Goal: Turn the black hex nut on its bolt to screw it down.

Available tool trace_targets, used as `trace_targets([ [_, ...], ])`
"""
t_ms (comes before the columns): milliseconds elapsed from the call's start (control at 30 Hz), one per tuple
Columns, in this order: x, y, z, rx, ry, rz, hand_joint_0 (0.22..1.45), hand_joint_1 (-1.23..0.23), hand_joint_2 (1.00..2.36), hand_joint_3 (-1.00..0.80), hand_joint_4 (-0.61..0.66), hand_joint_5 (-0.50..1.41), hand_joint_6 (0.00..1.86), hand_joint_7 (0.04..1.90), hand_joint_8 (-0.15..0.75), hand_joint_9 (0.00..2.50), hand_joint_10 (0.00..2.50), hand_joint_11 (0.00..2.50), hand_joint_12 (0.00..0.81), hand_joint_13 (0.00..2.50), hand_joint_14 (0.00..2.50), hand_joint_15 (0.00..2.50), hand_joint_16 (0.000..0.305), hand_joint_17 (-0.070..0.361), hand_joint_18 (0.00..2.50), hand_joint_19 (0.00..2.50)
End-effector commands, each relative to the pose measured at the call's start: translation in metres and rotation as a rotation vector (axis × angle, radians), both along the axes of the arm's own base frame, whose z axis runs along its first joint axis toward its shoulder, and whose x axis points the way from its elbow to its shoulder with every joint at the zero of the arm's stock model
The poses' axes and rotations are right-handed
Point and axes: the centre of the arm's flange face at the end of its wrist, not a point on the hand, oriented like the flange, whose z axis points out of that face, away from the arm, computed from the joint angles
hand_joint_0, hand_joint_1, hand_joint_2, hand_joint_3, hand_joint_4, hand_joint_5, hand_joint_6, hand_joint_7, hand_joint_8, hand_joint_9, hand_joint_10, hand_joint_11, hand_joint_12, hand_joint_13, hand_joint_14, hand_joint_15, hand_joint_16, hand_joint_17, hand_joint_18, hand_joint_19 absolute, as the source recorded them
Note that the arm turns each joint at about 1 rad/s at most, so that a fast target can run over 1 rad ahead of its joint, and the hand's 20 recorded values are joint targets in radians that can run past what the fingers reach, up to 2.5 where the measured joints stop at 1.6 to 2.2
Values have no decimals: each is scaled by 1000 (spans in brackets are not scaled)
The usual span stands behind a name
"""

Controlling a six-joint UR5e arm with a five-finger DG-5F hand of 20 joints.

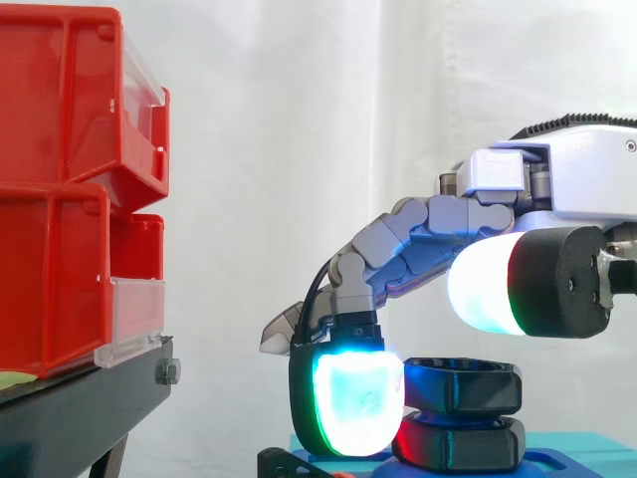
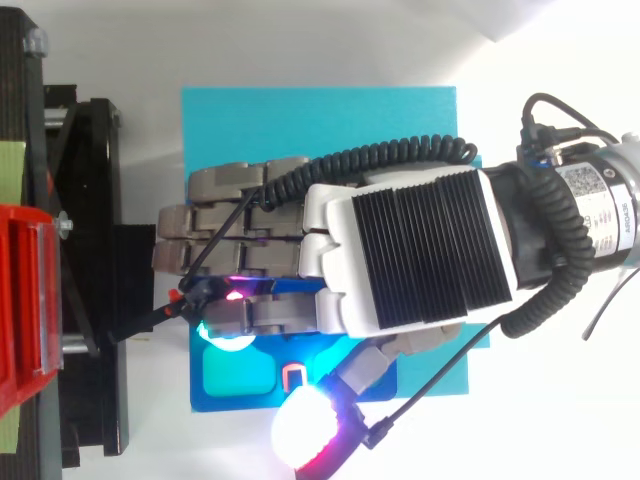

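Black hex nut (image 1: 463, 383) sits at the lower centre of the side view, on a blue block (image 1: 587, 450). The robot hand (image 2: 410, 250) reaches in from the right. Its fingers (image 1: 350, 403) curl round the nut, one glowing pad against its left side, and the thumb pad (image 1: 483, 284) is raised above it.

black hex nut (image 1: 466, 386) | level, sitting atop a second black hex piece (image 1: 463, 445) | on blue base (image 2: 250, 403) (bolt hidden)
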Motion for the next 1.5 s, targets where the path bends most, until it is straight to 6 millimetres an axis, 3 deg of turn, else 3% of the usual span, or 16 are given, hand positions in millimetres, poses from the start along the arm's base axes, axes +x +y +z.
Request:
trace_targets([
  [0, -1, -3, 0, -1, 1, 4, 507, -221, 1000, -500, 255, -144, 801, 888, 301, 493, 3, 174, 367, 526, 3, 92, 51, 115, 449, 196],
  [767, -5, -31, -1, -5, 2, 2, 507, -222, 1000, -500, 265, -144, 797, 879, 301, 496, 3, 171, 368, 537, 2, 104, 51, 115, 468, 201],
  [933, -6, -40, 0, -6, 0, 5, 507, -222, 1000, -500, 262, -143, 796, 874, 304, 498, 3, 171, 368, 539, 3, 104, 51, 115, 469, 198],
  [1233, -13, -72, 1, -20, -12, 23, 507, -223, 1000, -500, 262, -142, 793, 877, 304, 500, 3, 172, 372, 550, 3, 110, 51, 116, 480, 206],
  [1467, -12, -74, 4, -19, -34, 40, 508, -222, 1000, -500, 275, -139, 784, 881, 304, 499, 4, 175, 372, 555, 3, 114, 51, 115, 481, 215],
])
